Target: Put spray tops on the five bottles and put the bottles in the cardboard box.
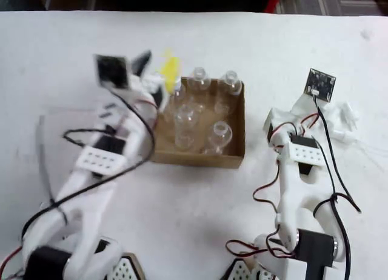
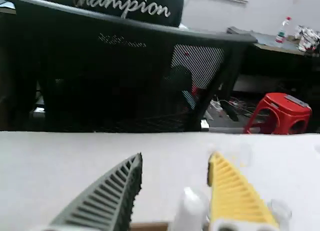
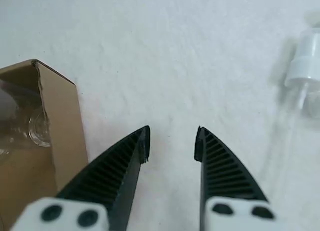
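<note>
The white-covered table (image 1: 273, 43) spans the high view. On it, the left arm (image 1: 91, 171) rises from 7 o'clock and the right arm (image 1: 294, 183) from 5 o'clock.

The cardboard box (image 1: 200, 157) sits at the centre with clear, uncapped bottles (image 1: 219, 134) standing inside it.

The left gripper (image 2: 176, 161) hangs over the box's 10 o'clock corner with its grey and yellow fingers spread. A small white piece (image 2: 192, 211) sits between them, close beside the yellow one. Whether they touch I cannot tell.

The right gripper (image 3: 172, 141) is at the box's 3 o'clock, fingers spread over bare cloth, with the box wall on one flank and a spray top (image 3: 302, 71) with its thin tube on the other. More spray tops (image 1: 345, 117) lie at 3 o'clock of that arm.

Behind the table stands a black mesh chair (image 2: 125, 66), with white cursive lettering (image 2: 125, 6) on dark fabric above it.
</note>
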You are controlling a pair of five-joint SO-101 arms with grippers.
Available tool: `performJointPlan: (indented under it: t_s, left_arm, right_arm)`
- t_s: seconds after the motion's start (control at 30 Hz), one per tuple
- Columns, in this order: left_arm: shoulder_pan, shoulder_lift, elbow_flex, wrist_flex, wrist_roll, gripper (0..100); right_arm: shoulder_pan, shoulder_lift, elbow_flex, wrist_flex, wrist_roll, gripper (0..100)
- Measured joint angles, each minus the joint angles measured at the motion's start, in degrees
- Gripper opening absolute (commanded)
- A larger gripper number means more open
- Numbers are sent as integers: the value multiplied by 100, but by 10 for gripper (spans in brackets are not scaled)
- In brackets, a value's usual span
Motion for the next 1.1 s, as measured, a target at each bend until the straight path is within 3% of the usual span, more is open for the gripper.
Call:
performJointPlan:
  t_s: [0.13, 0.2, 0.3, 0.43, 0.6, 0.9, 1.1]
  left_arm:
    - [-598, -668, -1160, 2110, 18, 71]
    - [-993, -818, -1934, 3411, -325, 72]
    - [-1424, -905, -2963, 5046, -1336, 72]
    - [-1468, -958, -3314, 6163, -2884, 72]
    - [-1477, -457, -3446, 6884, -4369, 72]
    - [-1477, 1644, -3455, 6927, -6611, 90]
    - [-1538, 2927, -4149, 6927, -7323, 155]
  right_arm:
    - [0, 0, 0, 0, 0, 127]
    - [0, 0, 0, 0, 0, 127]
    - [0, 0, 0, 0, 0, 127]
    - [0, 0, 0, 0, 0, 127]
    - [0, 0, 0, 0, 0, 127]
    - [0, 220, 0, 0, 0, 127]
    - [0, 246, 0, -105, 0, 127]
